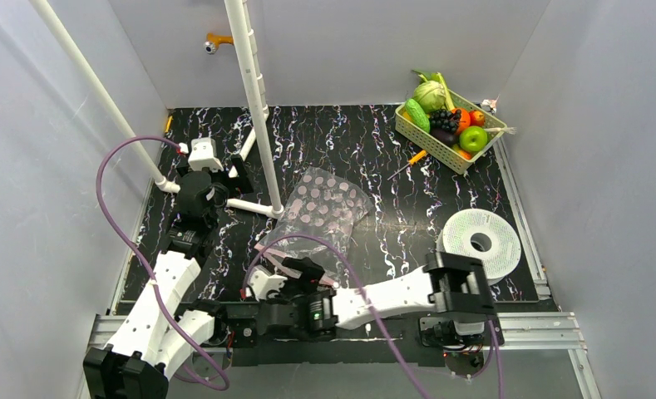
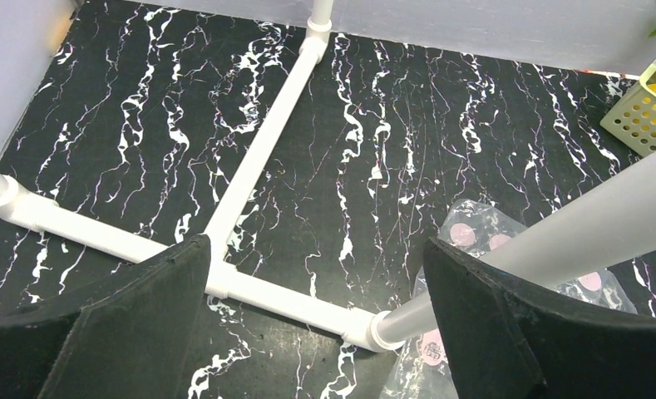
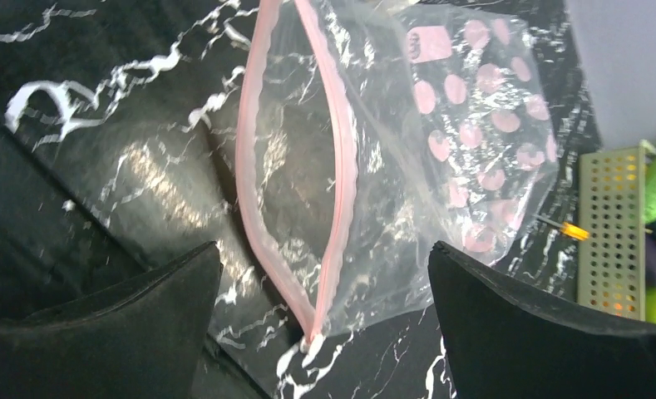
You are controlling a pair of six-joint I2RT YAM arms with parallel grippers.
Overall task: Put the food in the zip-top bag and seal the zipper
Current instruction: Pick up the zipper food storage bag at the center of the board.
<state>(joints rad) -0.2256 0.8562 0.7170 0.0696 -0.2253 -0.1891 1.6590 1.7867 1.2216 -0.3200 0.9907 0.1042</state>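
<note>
**A:** Where is the zip-top bag [image 1: 324, 208]?

**B:** Flat on the black marbled table [image 1: 374, 141], about the middle, just right of the white pipe frame [image 1: 254, 100]. Its zipper [image 3: 341, 166] is at the near end, and the two pink strips stand parted, so the mouth gapes.

**A:** And the food [image 1: 453, 125]?

**B:** Piled in the pale basket [image 1: 409, 126] at the far right corner, well apart from the bag. You can see a green apple, dark grapes and an orange fruit among it.

**A:** The pincers?

**B:** The right pincer [image 3: 323, 249] hangs over the open zipper, jaws wide, gripping nothing. The left pincer [image 2: 316, 274] is spread just as wide and holds nothing. It sits above the pipe frame's joint on the left, with a corner of the bag showing by its right finger
</note>
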